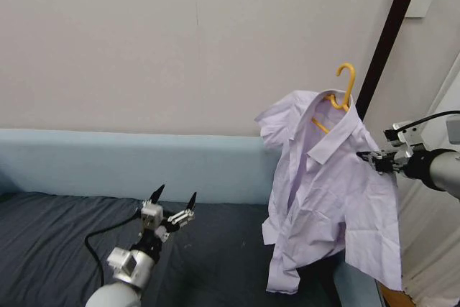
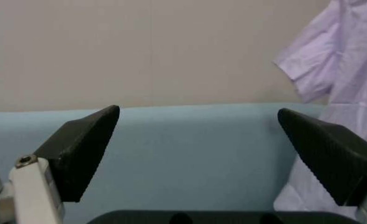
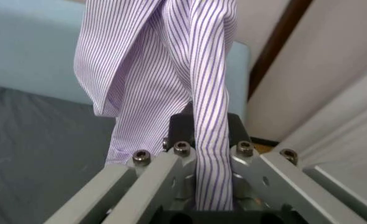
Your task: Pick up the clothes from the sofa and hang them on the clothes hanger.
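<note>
– Right gripper (image 1: 368,157), what do we see?

– We see it pressed together on a fold of the shirt (image 1: 316,192). In the rt wrist view the striped cloth runs straight down between the two fingers (image 3: 170,161), so it's pinching fabric, approx at the shirt's shoulder, beside the collar.

– And the shirt itself?

– Pale lilac w/ thin purple stripes, short sleeves, collar open, creased. It hangs on a yellow hanger (image 1: 343,88), up in the air over the rt end of the sofa (image 1: 129,163). We make out the hook just beside a dark slanted pole (image 1: 384,41); whether it catches on anything, we can't tell.

– Where's the shirt vs. the claw?

– Most of it drapes to the left of and below the rt gripper; one panel falls down right under that arm. The hem drops past the pale blue backrest, toward the dark grey seat (image 1: 50,242).

– Left gripper (image 1: 175,194)?

– Spread wide, nothing between the fingers (image 2: 80,149). We see it high over the seat, well apart from the shirt, pointing at the backrest and plain wall (image 1: 180,41).
</note>
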Robot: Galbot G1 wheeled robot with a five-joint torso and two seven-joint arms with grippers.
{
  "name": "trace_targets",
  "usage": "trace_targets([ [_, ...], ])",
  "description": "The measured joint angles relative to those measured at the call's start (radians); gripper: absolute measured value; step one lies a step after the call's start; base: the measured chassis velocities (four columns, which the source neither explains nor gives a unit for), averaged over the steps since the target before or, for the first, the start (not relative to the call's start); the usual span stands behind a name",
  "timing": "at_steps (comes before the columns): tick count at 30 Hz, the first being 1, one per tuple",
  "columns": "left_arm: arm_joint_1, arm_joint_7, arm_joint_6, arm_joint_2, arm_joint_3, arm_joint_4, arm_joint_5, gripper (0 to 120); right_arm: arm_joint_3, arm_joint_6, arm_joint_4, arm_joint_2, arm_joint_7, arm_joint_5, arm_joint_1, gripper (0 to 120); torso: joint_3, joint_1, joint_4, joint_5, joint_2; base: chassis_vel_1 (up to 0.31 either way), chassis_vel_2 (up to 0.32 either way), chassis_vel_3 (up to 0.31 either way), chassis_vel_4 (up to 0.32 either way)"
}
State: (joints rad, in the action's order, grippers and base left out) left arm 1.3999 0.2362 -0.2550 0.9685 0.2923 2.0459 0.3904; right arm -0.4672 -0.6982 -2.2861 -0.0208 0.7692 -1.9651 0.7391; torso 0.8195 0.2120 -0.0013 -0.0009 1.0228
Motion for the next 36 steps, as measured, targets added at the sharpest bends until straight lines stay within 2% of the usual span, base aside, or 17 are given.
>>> trace_targets([
  [1, 0.052, -0.010, -0.041, 0.043, 0.031, -0.002, -0.042, 100, -0.018, -0.012, 0.005, 0.000, 0.042, -0.027, 0.001, 1, 0.000, 0.000, 0.0000, 0.0000, 0.000, 0.000, 0.000, 0.000, 0.000],
  [2, 0.052, -0.010, -0.041, 0.043, 0.031, -0.002, -0.042, 100, -0.018, -0.012, 0.005, 0.000, 0.042, -0.027, 0.001, 1, 0.000, 0.000, 0.0000, 0.0000, 0.000, 0.000, 0.000, 0.000, 0.000],
  [5, 0.175, -0.016, -0.078, 0.134, 0.072, 0.013, -0.059, 100, -0.043, -0.024, 0.007, -0.012, 0.099, -0.064, 0.003, 1, 0.000, 0.000, 0.0000, 0.0001, 0.000, 0.000, 0.000, 0.000, 0.000],
  [7, 0.196, -0.016, -0.084, 0.150, 0.076, 0.014, -0.062, 100, -0.045, -0.024, 0.006, -0.019, 0.108, -0.064, 0.004, 1, 0.000, 0.000, 0.0001, 0.0002, 0.000, 0.000, 0.000, 0.000, 0.000],
  [10, 0.282, -0.011, -0.131, 0.219, 0.087, 0.007, -0.114, 100, -0.048, -0.024, 0.002, -0.058, 0.142, -0.058, 0.012, 1, 0.000, 0.000, 0.0001, 0.0003, 0.000, 0.000, 0.000, 0.000, 0.000],
  [13, 0.308, 0.017, -0.162, 0.243, 0.089, -0.005, -0.166, 100, -0.048, -0.024, -0.003, -0.078, 0.155, -0.039, 0.018, 1, 0.000, 0.000, 0.0002, 0.0004, 0.000, 0.000, 0.000, 0.000, 0.000],
  [20, 0.315, 0.037, -0.173, 0.253, 0.092, -0.010, -0.186, 100, -0.056, -0.027, -0.020, -0.106, 0.198, -0.012, 0.023, 1, 0.000, 0.000, 0.0000, 0.0003, 0.000, 0.000, 0.000, 0.000, 0.000],
  [24, 0.312, 0.037, -0.173, 0.252, 0.090, -0.010, -0.186, 100, -0.072, -0.033, -0.013, -0.088, 0.293, -0.062, 0.017, 1, 0.000, 0.000, 0.0000, 0.0000, 0.000, 0.000, 0.000, 0.000, 0.000],
  [28, 0.309, 0.038, -0.172, 0.250, 0.089, -0.010, -0.184, 100, -0.109, -0.034, 0.056, -0.071, 0.384, -0.141, 0.016, 1, 0.000, 0.000, 0.0000, 0.0002, 0.000, 0.000, 0.000, 0.000, 0.000],
  [36, 0.307, 0.038, -0.170, 0.248, 0.087, -0.010, -0.182, 100, -0.121, -0.034, 0.167, -0.041, 0.387, -0.132, 0.012, 1, 0.000, 0.000, 0.0000, 0.0000, 0.000, 0.000, 0.000, 0.000, 0.000],
])
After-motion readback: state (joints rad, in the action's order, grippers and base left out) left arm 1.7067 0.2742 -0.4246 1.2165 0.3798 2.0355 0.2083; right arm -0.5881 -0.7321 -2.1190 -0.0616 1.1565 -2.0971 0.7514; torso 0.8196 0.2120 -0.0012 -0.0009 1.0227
